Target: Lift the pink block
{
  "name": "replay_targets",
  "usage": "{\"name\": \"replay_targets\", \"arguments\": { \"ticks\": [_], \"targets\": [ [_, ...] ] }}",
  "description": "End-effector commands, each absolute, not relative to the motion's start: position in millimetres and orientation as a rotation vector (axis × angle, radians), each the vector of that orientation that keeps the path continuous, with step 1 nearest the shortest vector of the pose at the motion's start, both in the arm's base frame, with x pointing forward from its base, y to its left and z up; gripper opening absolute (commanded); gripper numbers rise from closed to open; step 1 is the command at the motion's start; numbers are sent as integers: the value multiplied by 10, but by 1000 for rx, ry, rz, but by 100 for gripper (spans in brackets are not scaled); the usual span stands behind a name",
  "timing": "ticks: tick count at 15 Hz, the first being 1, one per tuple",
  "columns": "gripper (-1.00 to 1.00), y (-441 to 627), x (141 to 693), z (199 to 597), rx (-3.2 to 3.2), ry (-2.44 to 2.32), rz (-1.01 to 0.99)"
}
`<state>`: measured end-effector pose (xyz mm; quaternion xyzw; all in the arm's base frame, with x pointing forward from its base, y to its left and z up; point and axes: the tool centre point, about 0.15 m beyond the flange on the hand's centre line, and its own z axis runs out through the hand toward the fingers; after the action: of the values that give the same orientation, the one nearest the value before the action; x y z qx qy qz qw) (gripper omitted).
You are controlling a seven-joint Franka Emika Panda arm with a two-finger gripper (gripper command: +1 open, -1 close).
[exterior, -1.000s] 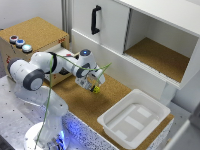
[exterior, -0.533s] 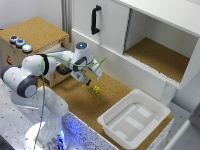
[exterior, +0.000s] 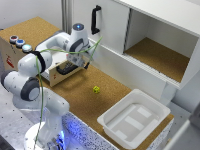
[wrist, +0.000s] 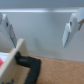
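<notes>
The pink block just shows at the wrist view's left edge. My gripper (exterior: 81, 61) hangs above the cork table near the white cabinet front, over the edge of an open wooden box (exterior: 56, 75). In the wrist view the gripper (wrist: 38, 30) is open, with only the white cabinet wall between its two fingers (wrist: 70, 29). A small yellow cube (exterior: 96, 89) lies on the cork, apart from the gripper and toward the exterior view's right.
The wooden box (wrist: 14, 61) has a black handle (wrist: 31, 66). A white tray (exterior: 134, 117) sits at the exterior view's right. A cabinet with a black handle (exterior: 94, 19) and an open compartment (exterior: 157, 55) stands behind. A buttoned box (exterior: 17, 47) is at the left.
The arm has risen and swung from beside the yellow cube toward the exterior view's left, ending over the wooden box. The yellow cube stayed where it was.
</notes>
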<state>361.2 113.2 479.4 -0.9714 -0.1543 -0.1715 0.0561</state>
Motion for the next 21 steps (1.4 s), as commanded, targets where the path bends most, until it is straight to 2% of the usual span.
{"name": "replay_targets", "arguments": {
  "ticks": [1,4,8,13,21],
  "targets": [
    [100,2103,3713,5091,-2963,-951,-291],
    [100,2502,3624,4889,-2873,-1268,-218],
    [100,2781,3671,4558,-2772,-1423,-172],
    [100,2854,3709,4023,-2714,-1490,-90],
    [100,2793,4041,3328,-2755,-1413,-108]
  ]
}}
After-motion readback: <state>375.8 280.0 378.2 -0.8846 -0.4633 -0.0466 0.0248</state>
